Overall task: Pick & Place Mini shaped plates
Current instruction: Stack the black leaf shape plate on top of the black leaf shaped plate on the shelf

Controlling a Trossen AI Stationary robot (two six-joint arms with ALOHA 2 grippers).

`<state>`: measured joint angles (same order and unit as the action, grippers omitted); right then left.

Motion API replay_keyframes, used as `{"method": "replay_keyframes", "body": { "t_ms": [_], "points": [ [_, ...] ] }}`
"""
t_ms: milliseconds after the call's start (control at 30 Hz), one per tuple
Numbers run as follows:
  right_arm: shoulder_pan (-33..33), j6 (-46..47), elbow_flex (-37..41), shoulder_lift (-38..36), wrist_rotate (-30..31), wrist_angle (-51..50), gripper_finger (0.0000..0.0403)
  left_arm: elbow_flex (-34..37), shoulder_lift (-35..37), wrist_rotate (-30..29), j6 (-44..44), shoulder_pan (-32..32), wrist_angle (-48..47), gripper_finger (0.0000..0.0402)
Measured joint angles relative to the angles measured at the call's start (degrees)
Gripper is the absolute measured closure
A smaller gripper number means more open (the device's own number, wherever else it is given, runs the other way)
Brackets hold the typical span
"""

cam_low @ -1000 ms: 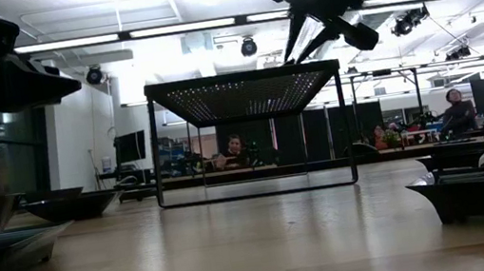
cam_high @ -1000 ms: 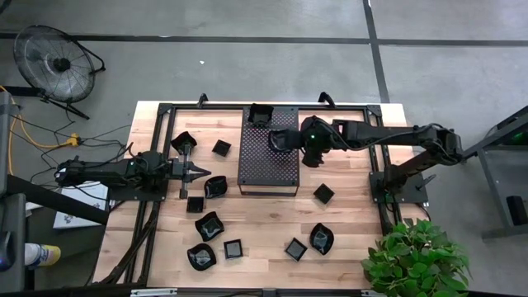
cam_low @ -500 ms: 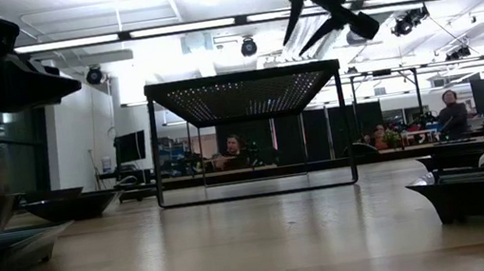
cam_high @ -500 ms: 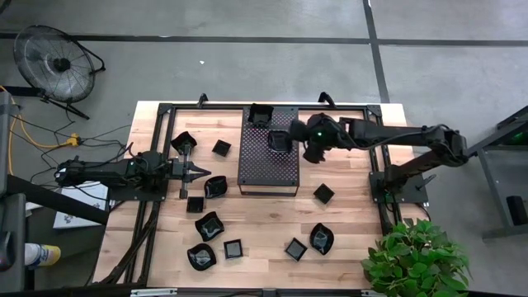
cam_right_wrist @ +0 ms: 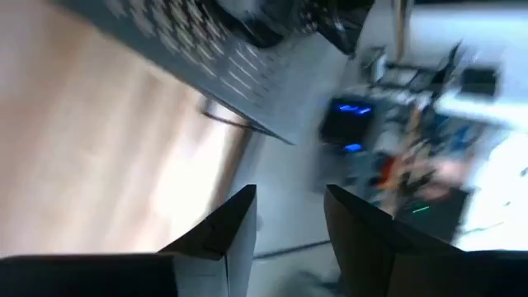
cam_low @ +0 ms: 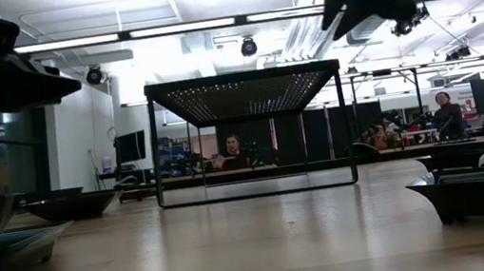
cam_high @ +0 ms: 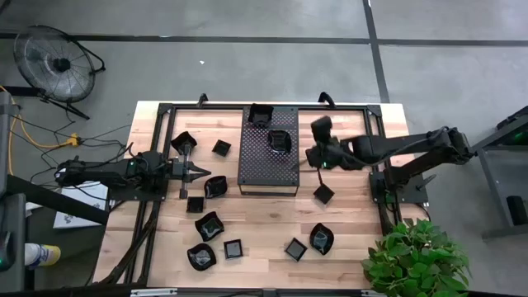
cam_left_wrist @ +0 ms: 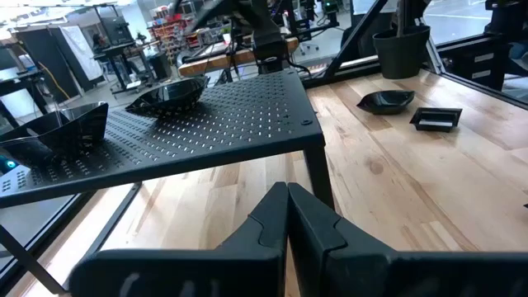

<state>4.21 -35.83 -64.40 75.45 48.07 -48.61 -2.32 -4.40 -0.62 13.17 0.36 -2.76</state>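
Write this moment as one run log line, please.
right gripper: open, empty, beside tray | left gripper: shut, waiting left of tray | tray: two plates | other plates on table

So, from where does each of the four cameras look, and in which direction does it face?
High view: overhead, facing straight down; shows both arms, perforated tray, dishes.
Low view: at tabletop height, facing level across the table; right arm overhead.
Left wrist view: on the left arm, facing the tray; shut left end effector below.
Right wrist view: on the right arm, blurred; open right end effector.
Shared: high, low and left wrist views all show the tray.
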Motion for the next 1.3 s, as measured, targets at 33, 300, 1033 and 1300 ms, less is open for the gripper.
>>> {"method": "replay_keyframes", "body": {
  "t_ms": [33,300,1033,1300],
  "points": [
    [1.3,6.5,0.0,0.1,-0.2,-1.8,0.0265,0.0,0.0,0.0,0.0,0.0,0.0,0.0400],
    [7.0,61.9,0.0,1.4,-15.0,-14.8,0.0265,0.0,0.0,0.0,0.0,0.0,0.0,0.0400],
    [22.2,116.0,20.4,4.5,-56.0,11.9,0.0265,0.0,0.0,0.0,0.0,0.0,0.0,0.0400],
    [22.2,111.8,16.7,10.2,-55.5,11.0,0.0265,0.0,0.0,0.0,0.0,0.0,0.0,0.0400]
  ]
}}
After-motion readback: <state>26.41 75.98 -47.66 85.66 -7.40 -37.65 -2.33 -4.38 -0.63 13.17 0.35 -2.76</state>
